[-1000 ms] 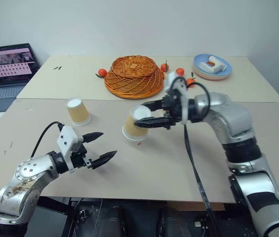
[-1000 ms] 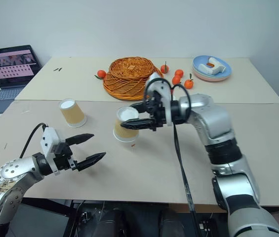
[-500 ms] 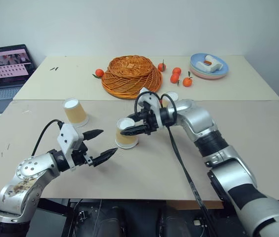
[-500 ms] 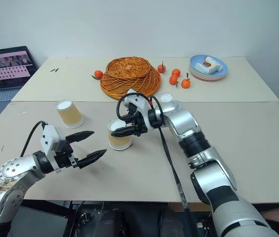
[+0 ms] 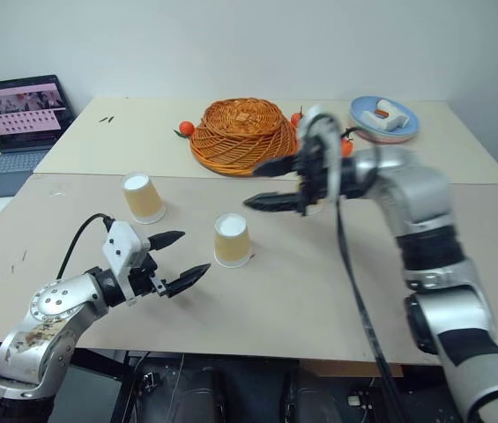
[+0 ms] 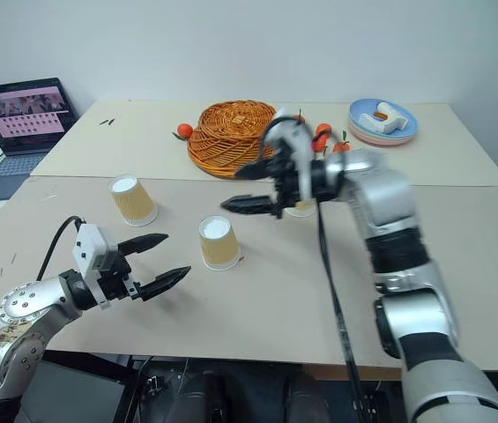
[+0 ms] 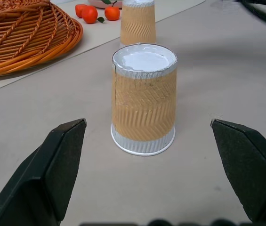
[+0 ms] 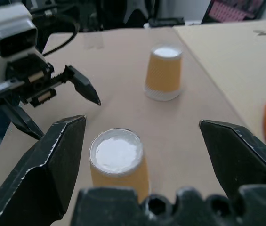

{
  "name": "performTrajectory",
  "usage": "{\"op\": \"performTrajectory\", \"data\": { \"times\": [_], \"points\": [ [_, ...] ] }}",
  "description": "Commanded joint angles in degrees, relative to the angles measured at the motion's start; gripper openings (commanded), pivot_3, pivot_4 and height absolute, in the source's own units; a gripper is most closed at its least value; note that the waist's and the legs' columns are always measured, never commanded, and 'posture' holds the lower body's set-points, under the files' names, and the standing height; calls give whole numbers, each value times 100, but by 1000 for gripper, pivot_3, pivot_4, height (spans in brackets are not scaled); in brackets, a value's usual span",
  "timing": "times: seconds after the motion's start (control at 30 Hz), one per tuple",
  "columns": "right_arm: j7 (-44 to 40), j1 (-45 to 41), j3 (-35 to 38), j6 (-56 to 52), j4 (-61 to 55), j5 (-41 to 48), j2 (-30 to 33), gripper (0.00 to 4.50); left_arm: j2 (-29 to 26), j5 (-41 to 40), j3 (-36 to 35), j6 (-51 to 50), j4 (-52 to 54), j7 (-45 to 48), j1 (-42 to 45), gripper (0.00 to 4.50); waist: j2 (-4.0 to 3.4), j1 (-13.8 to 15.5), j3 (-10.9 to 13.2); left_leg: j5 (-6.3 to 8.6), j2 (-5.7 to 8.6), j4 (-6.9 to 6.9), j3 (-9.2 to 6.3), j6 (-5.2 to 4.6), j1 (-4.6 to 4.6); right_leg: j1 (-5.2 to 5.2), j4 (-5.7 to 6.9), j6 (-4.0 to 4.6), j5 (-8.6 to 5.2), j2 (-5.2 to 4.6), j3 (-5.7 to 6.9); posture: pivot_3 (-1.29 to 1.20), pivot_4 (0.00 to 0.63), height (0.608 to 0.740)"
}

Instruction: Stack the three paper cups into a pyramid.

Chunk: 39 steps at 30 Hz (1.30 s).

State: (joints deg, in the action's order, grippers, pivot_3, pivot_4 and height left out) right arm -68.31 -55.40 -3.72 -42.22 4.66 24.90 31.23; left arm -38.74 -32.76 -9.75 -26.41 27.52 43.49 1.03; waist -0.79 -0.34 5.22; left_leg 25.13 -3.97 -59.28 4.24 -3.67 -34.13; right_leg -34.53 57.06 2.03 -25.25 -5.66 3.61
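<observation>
Paper cups stand upside down and apart on the tan table (image 5: pixel 284 308), not stacked. Taking the orange woven basket (image 5: pixel 241 134) as landmark: the middle cup (image 5: pixel 232 240) stands well in front of it, alone in open tabletop, with bare surface all round. A second cup (image 5: pixel 143 196) stands to the basket's front left, also clear of everything. The third cup (image 7: pixel 138 22) is mostly hidden behind the right arm in the head views; the left wrist view shows it beyond the middle cup, near the basket's front right edge, its top cut off.

The right gripper (image 5: pixel 277 182) hangs above the table in front of the basket, fingers spread wide and empty, somewhat blurred. The left gripper (image 5: pixel 185 257) hovers near the table's front edge, left of the middle cup, jaws parted and holding nothing.

No printing can be read on the cups.
</observation>
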Motion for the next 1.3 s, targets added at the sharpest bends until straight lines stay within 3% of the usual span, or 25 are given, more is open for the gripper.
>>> {"op": "performTrajectory", "data": {
  "times": [0.03,0.07,0.17,0.27,0.37,0.57,0.93,1.3],
  "points": [
    [-11,547,790,-590,-951,766,512,4471,0,50,-51,127,111,7,0,4500,1,8,1,0,0,0,-4,-1,0,3,-1,0,0,0,2,0,150,638],
    [196,798,911,-624,-1152,702,673,4471,17,48,-56,121,106,-13,1,4500,1,10,1,0,1,0,-5,-1,0,4,0,0,0,0,2,0,150,638],
    [2239,1260,906,-927,-1147,-454,619,4471,58,63,-58,91,114,-78,26,4500,1,-28,1,0,-1,1,-8,-1,5,8,4,0,0,2,1,0,150,638],
    [3847,1370,426,-254,-859,-1720,345,4471,75,81,-54,57,119,-82,77,4500,2,-65,0,-5,-4,4,-8,7,14,12,11,0,0,3,-2,0,150,638],
    [4682,1343,534,-114,-518,-1993,-199,4471,100,101,-48,39,83,-121,169,4500,2,-75,1,-16,-3,1,-7,26,5,-11,37,2,-1,12,-11,0,150,638],
    [4964,1125,1141,-114,-116,-1453,-1027,4471,79,103,-66,40,-5,-98,247,4500,2,-53,2,-20,-4,1,-8,32,-12,-35,51,3,-4,37,-36,0,150,638],
    [4794,524,948,562,1215,-1463,-1118,4471,89,125,-72,61,-22,-139,262,4500,2,-88,2,-19,4,0,-6,31,-20,-54,57,-2,-4,51,-69,0,150,638],
    [4265,557,600,596,1124,-1405,-1228,4471,90,86,-148,12,72,-263,213,4500,2,-123,1,-19,5,0,-7,30,-16,-56,63,-2,-4,57,-81,0,150,638]
  ]
}}
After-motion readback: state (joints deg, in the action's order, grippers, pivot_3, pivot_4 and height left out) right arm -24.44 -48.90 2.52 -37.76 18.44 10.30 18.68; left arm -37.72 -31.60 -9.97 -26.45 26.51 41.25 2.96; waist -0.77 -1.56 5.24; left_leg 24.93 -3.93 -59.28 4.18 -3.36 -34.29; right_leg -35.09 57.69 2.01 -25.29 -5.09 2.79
